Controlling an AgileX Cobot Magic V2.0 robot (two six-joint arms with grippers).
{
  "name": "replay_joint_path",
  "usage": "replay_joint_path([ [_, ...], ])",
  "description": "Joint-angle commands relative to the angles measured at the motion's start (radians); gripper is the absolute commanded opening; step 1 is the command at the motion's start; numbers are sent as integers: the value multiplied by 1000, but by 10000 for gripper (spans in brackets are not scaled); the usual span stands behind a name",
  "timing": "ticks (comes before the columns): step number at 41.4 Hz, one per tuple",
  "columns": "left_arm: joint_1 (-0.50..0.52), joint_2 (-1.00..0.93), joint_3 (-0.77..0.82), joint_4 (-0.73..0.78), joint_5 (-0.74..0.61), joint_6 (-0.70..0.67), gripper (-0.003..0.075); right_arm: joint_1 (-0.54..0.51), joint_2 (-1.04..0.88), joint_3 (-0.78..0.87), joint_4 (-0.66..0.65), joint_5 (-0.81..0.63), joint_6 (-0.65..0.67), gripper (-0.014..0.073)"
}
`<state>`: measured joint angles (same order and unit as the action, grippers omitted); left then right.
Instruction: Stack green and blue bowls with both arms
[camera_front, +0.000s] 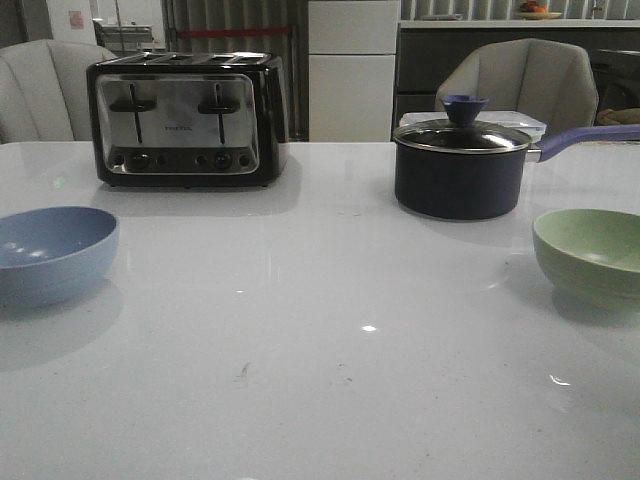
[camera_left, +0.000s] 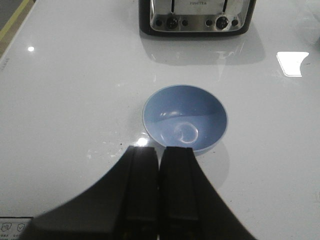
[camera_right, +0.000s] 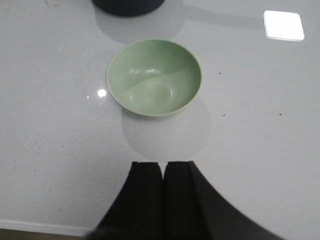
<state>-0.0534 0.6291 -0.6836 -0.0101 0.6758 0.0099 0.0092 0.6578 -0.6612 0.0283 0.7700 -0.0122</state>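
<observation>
Far left of the white table (camera_front: 320, 380): blue bowl (camera_front: 50, 252), upright, cut by the frame edge in the front view. Dusty blue, matte, plain, round and deep; inside slightly darker, with soft glare spots. Nothing inside it. In the left wrist view it sits alone on bare tabletop, the toaster beyond it and well apart.

Left gripper (camera_left: 159, 155) shows only in its wrist view: black fingers pressed together with just a thin seam between, gripping nothing. It hangs above the table with its tips near the blue bowl's rim in that view; it is not touching the bowl.

Behind, left of centre: black and chrome four-slot toaster (camera_front: 187, 119). Right of centre at the back: dark saucepan (camera_front: 460, 165) with a glass lid, blue knob and a purple handle pointing right.

Far right: green bowl (camera_front: 590, 254), upright, also cut by the frame. Pale sage green, matte, plain, same shape and size as the blue one, empty, faint ring visible at the bottom. It sits in front of and to the right of the saucepan, apart from it.

Right gripper (camera_right: 163, 172): black fingers closed against each other, nothing between them, apart from the green bowl, above bare table.
</observation>
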Motion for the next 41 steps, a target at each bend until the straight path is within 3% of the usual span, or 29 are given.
replay_joint_path([
  [1, -8, 32, -31, 10, -77, -10, 94, -5, 31, -26, 0, -48, -5, 112],
  [3, -8, 45, -31, 21, -77, -10, 105, -5, 43, -26, 0, -46, -5, 174],
  [6, -8, 58, -31, 31, -77, -4, 165, -5, 64, -26, 0, -45, -5, 333],
  [10, -8, 68, -31, 33, -77, 6, 327, -5, 94, -26, -2, -54, -5, 511],
  [13, -8, 70, -31, 33, -79, 6, 479, -5, 120, -26, -10, -71, -5, 562],
  [16, -8, 70, -31, 33, -79, 6, 542, -5, 158, -34, -13, -87, -5, 563],
  [22, -8, 70, -31, 33, -79, 6, 537, -34, 273, -93, -13, -77, 12, 563],
  [29, -8, 70, -31, 39, -79, 6, 527, -142, 449, -208, 36, -36, 12, 563],
  [41, -8, 70, -31, 38, -79, 6, 527, -233, 746, -380, 206, 23, -147, 563],
])
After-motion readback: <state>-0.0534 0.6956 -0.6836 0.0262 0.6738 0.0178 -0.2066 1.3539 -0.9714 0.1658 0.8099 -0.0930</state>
